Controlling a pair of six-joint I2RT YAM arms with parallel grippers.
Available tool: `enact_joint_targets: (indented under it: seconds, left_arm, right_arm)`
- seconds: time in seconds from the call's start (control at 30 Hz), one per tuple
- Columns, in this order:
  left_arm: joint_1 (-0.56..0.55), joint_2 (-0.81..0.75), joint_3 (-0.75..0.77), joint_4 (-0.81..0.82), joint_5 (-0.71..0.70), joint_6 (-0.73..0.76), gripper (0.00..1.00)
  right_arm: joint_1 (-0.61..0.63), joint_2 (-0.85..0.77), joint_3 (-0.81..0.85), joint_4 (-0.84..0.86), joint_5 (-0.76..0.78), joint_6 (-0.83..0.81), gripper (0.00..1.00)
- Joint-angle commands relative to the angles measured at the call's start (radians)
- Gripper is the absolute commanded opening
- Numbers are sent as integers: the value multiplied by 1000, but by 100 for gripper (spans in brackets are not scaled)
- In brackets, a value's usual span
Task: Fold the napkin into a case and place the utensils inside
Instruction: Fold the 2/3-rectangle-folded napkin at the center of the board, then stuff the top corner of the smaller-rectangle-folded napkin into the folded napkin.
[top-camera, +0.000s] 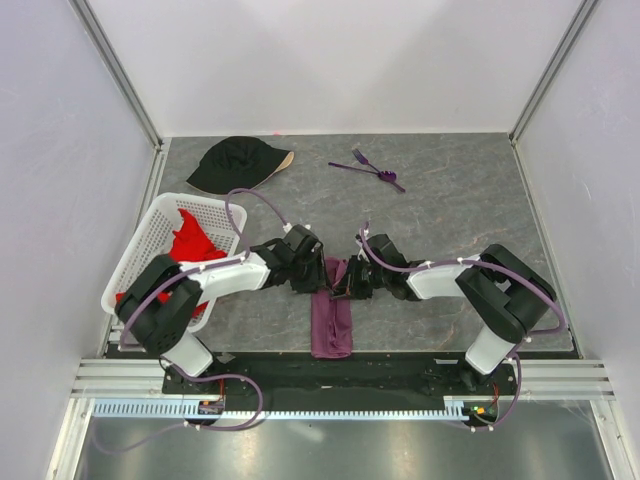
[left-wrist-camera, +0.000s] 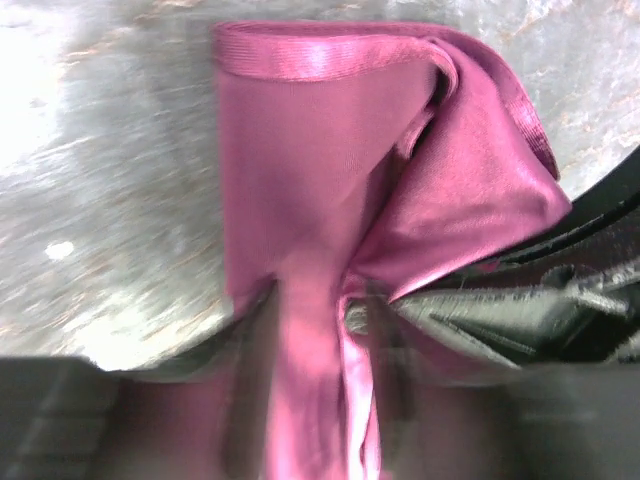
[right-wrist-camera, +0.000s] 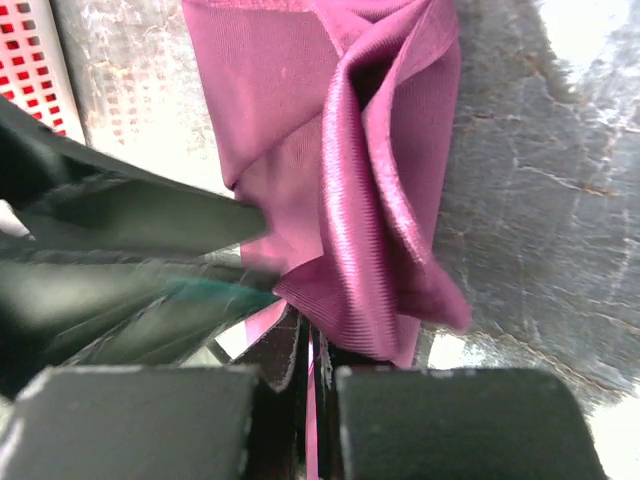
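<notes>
Near the desk (top-camera: 450, 200) edge, folding step: my right hand (right-wrist-camera: 312, 360) pinched shut on the napkin (top-camera: 331, 318); left hand (top-camera: 312, 280) blurred — cannot tell. Next I'd flatten the fold, then fetch utensils (top-camera: 368, 168).

Surface: grey, stone-patterned table (top-camera: 470, 220). Far side, left of centre: one black cap (top-camera: 235, 163), lying flat. To its right, well apart: purple utensils (top-camera: 370, 168), crossed and touching. Left edge: white lattice basket (top-camera: 130, 255), standing upright. Near edge, centre: plum napkin (top-camera: 331, 325), a narrow strip, its far end bunched and raised.
</notes>
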Motion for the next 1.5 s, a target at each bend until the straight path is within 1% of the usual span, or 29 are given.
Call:
enact_joint_targets:
  seconds: [0.0,0.07,0.13,0.17,0.2,0.27,0.33,0.4,0.5,0.53,0.6,0.63,0.8,0.83,0.9,0.93,0.97,1.0,1.07,1.13,1.27,1.33,1.47]
  left_arm:
    - [-17,-117,-15,-51,43,36,65]
    - [-26,-154,-29,-73,48,39,78]
    - [-43,-163,-41,-85,57,45,83]
    - [-48,-157,-41,-87,63,46,90]
    - [-61,-143,-38,-91,83,54,93]
    - [-81,-99,-21,-110,79,55,97]
    - [-116,-73,-9,-130,60,52,98]
    - [-146,-47,3,-142,31,45,96]
    - [-169,-50,6,-167,-6,40,91]
    - [-172,-57,3,-171,-13,39,87]
    - [-178,-89,-6,-190,-32,34,80]
    - [-179,-106,-12,-190,-37,32,75]
    - [-186,-273,-95,-168,-75,11,74]
    - [-184,-330,-107,-162,-76,11,71]
    - [-186,-388,-148,-139,-70,3,68]
    - [-186,-396,-159,-133,-64,0,63]
    - [-186,-399,-176,-128,-55,-4,63]
    - [-184,-396,-182,-118,-32,-9,64]
    - [-187,-360,-190,-102,-9,-17,82]
    - [-201,-318,-172,-93,0,-23,92]
    - [-218,-229,-142,-84,-41,-21,95]
    - [-218,-215,-132,-78,-53,-21,95]
    - [-215,-171,-127,-65,-57,-30,93]
  right_arm:
    - [3,2,8,47,45,12,0]
    - [4,-1,21,24,48,9,0]
    - [4,-2,28,13,48,10,1]
    - [3,-4,28,13,47,15,1]
    - [4,-2,30,13,45,21,1]
    - [3,-1,32,16,40,33,1]
    - [4,-4,33,21,36,45,1]
    - [4,-9,33,19,36,49,1]
    - [6,-24,32,18,37,56,0]
    - [4,-24,32,16,33,56,0]
    - [6,-25,32,13,34,58,0]
    - [4,-22,32,13,31,56,0]
    - [6,-2,36,22,20,53,0]
    - [6,-2,39,21,20,52,0]
    - [4,2,45,18,16,47,0]
    - [6,1,47,16,17,45,0]
    - [6,-1,48,13,19,45,0]
    - [6,1,47,13,19,47,0]
    - [4,1,51,13,20,50,0]
    - [6,2,58,15,19,52,0]
    - [6,1,61,13,19,53,0]
    - [6,-2,62,9,20,52,0]
    - [6,-10,59,4,19,47,0]
